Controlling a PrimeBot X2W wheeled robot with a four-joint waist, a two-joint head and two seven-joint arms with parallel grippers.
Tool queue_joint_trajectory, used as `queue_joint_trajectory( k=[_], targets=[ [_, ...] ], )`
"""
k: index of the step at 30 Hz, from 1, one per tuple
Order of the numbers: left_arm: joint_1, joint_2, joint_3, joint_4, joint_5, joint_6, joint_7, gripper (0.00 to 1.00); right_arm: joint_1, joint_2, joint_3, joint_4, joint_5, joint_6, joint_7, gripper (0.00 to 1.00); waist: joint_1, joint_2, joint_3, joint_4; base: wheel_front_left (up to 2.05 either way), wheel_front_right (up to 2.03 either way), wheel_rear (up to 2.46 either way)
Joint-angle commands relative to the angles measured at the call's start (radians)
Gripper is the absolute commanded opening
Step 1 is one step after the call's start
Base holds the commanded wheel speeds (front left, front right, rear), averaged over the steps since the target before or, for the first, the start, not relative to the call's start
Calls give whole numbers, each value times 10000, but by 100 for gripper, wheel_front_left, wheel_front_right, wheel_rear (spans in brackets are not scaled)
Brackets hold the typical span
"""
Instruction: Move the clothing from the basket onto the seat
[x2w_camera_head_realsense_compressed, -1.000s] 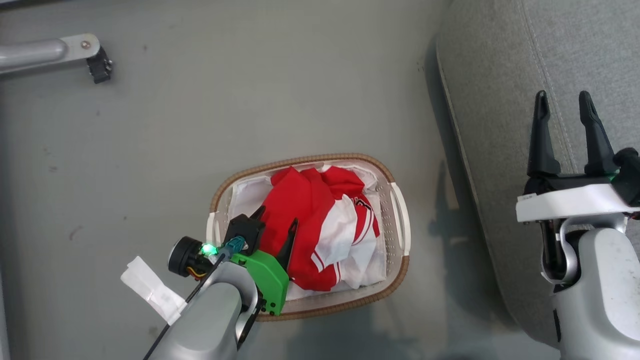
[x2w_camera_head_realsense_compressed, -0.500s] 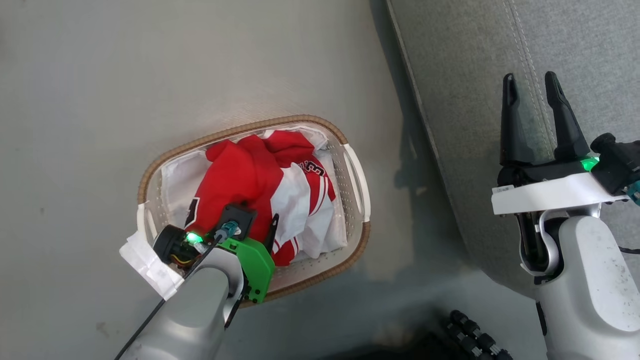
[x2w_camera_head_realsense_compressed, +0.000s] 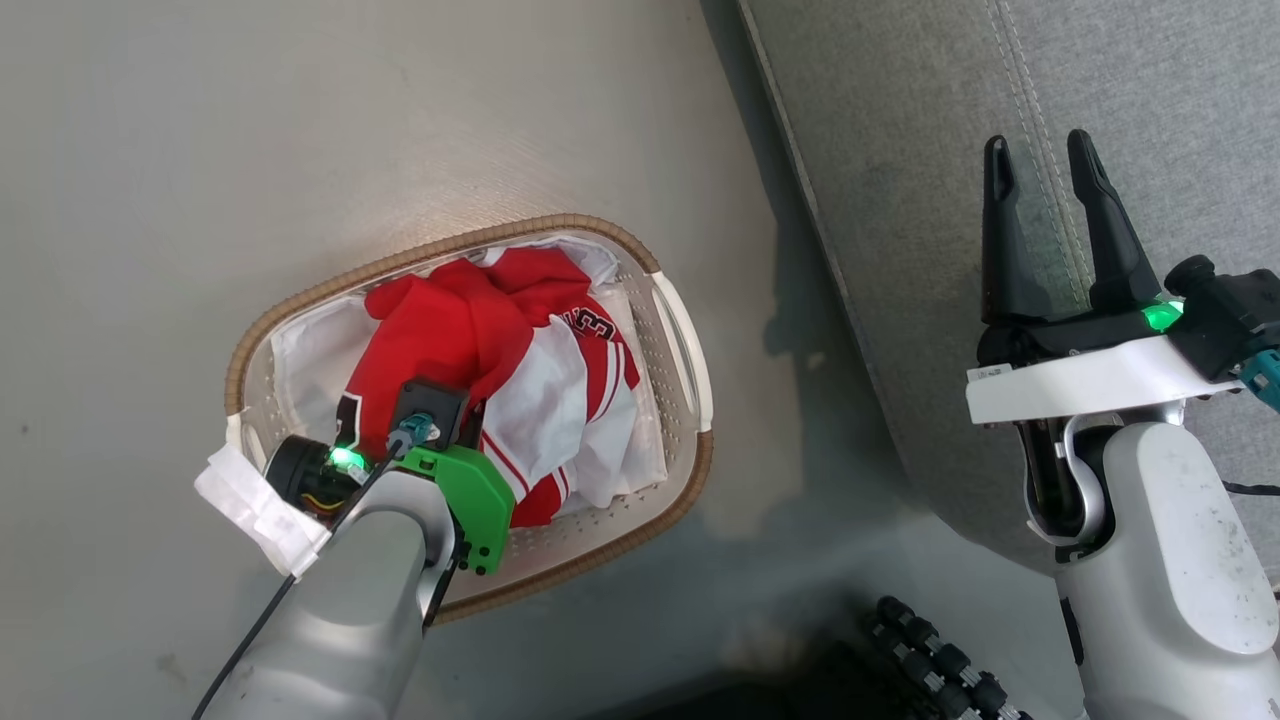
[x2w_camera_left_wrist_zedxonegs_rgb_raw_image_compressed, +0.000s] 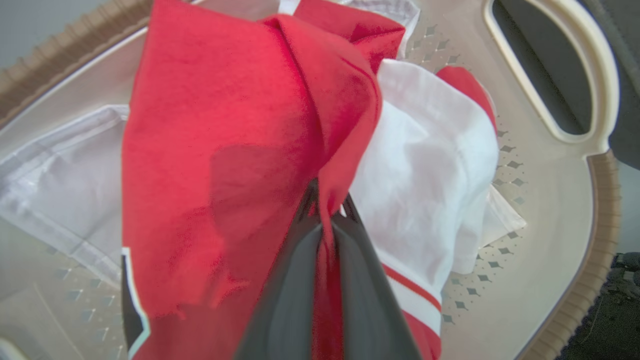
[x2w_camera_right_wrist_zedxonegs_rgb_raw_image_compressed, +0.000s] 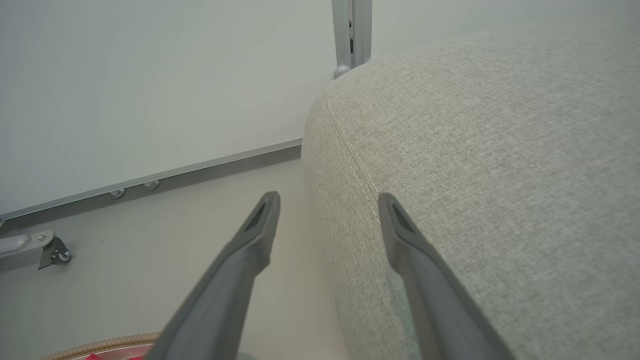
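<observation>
The clothing (x2w_camera_head_realsense_compressed: 470, 340) lies bunched in the basket (x2w_camera_head_realsense_compressed: 560, 228), a red heap with white panels and red-striped trim. It fills the middle and rises to about the level of the brown rim. Under it a white sheet (x2w_camera_head_realsense_compressed: 310, 350) lines the bottom and shows mostly on the basket's left side. The white perforated wall and one side handle (x2w_camera_head_realsense_compressed: 685, 340) are bare on the side nearer the seat (x2w_camera_head_realsense_compressed: 900, 200).

The left gripper (x2w_camera_left_wrist_zedxonegs_rgb_raw_image_compressed: 326, 200) is down in the heap. In the left wrist view its two dark fingers are pressed together on a thin fold of red cloth, which runs up between them. In the head view the green mount and wrist camera cover those fingers.

Dark figures outlined in white show on a fold near the top of the heap, and a dark patch shows at its left edge. Both are too crumpled to read in full. The basket's near rim is partly hidden behind the left forearm.

The basket stands on the pale floor (x2w_camera_head_realsense_compressed: 300, 130), near the seat but not touching it. The right gripper (x2w_camera_head_realsense_compressed: 1037, 145) hovers over the seat's rounded edge beside the stitched seam, its fingers spread apart and holding nothing. The grey seat is cut off at the top and right. A black ribbed object (x2w_camera_head_realsense_compressed: 940, 660) at the bottom edge is too cropped to identify.
</observation>
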Motion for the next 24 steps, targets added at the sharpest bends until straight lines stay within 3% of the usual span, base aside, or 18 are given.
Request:
queue_joint_trajectory(
  k=[1,11,24],
  targets=[
    [120,166,84,-193,-27,4,-34,0,37,-26,-38,45,-53,-10,-49,100,0,0,-214,137,0,0,0],
    [1236,704,590,-2161,435,176,-37,0,764,-29,-68,541,-433,-10,-49,100,0,0,-1789,805,0,0,0],
    [1745,1554,545,-4208,1650,-91,-38,0,2168,-34,325,1217,-824,-10,-51,100,0,0,-4602,1538,0,0,0]
  ],
)
